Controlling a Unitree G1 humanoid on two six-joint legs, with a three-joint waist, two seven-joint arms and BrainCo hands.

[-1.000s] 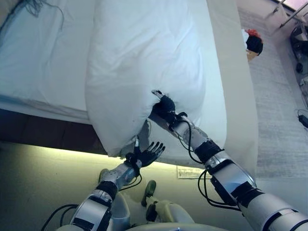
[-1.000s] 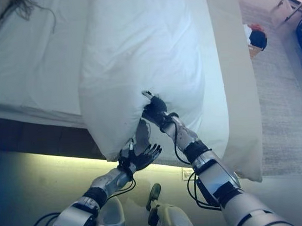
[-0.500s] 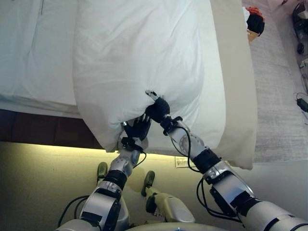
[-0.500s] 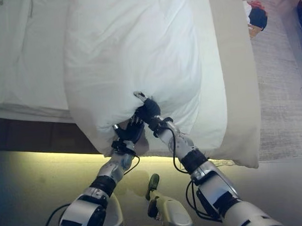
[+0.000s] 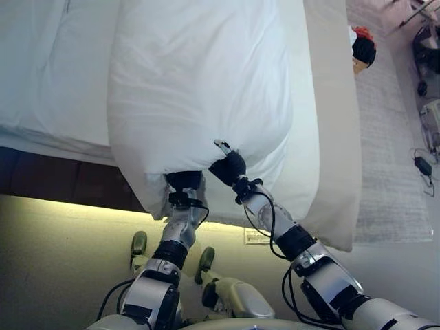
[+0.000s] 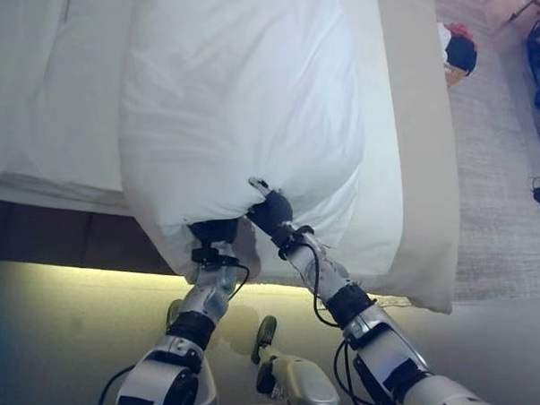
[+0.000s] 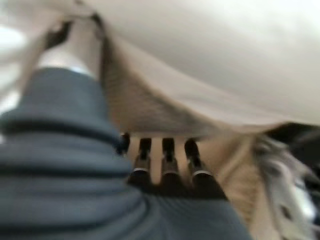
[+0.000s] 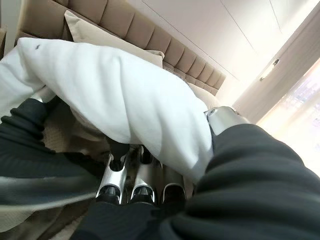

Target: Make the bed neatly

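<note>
My left hand (image 5: 183,183), which hung open below a second ago, has risen and now sits under the near edge of the white duvet (image 5: 199,82); its fingers are buried in cloth, so I cannot tell their grip. My right hand (image 5: 228,167) stays clamped on that edge, thumb over the fabric. Both hands now meet the duvet, lifted above the bed (image 5: 333,137), probably ready for spreading.

A folded white duvet (image 5: 199,89) lies across the bed (image 5: 48,82), its near end bunched and overhanging the edge.
</note>
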